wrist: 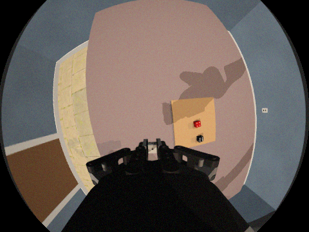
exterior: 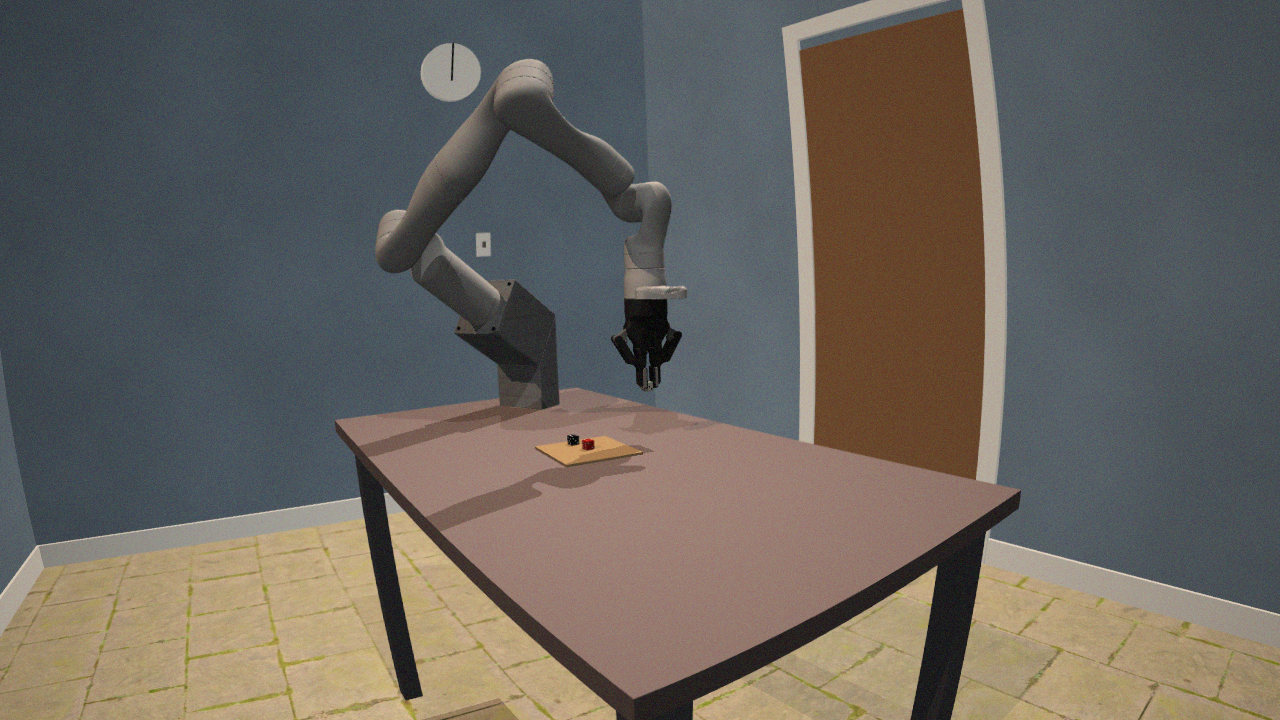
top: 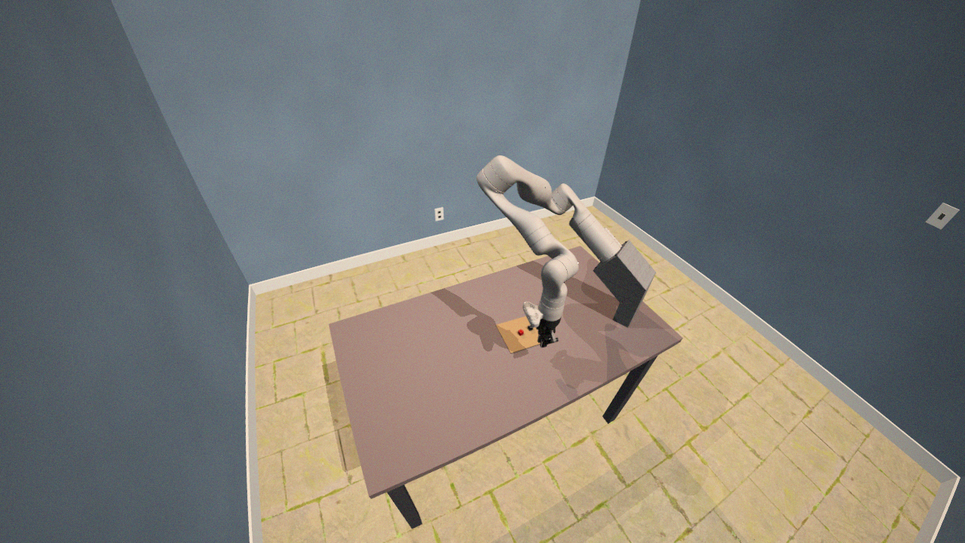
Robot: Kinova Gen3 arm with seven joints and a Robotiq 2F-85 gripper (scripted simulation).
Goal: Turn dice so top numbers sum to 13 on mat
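Observation:
My gripper [top: 545, 343] [exterior: 648, 385] [wrist: 152, 144] is shut on a white die [exterior: 649, 386] [wrist: 152, 151], held in the air beside the mat and well above the table. One dark pip shows on its face toward the wrist camera. The orange-tan mat [top: 516, 346] [exterior: 572, 457] [wrist: 193, 107] lies flat. A red die [top: 520, 332] [exterior: 588, 444] [wrist: 197, 124] lies near its middle, with several white pips on top. A black die [top: 530, 328] [exterior: 572, 439] [wrist: 199, 138] lies on the mat beside it, also with several pips. Exact top counts are too small to read surely.
The mat lies on a brown-pink table [top: 418, 391] [exterior: 716, 537] [wrist: 138, 64]. The arm's grey base [top: 626, 280] [exterior: 528, 349] stands at one end of the table. Arm shadows fall across part of the mat and the table.

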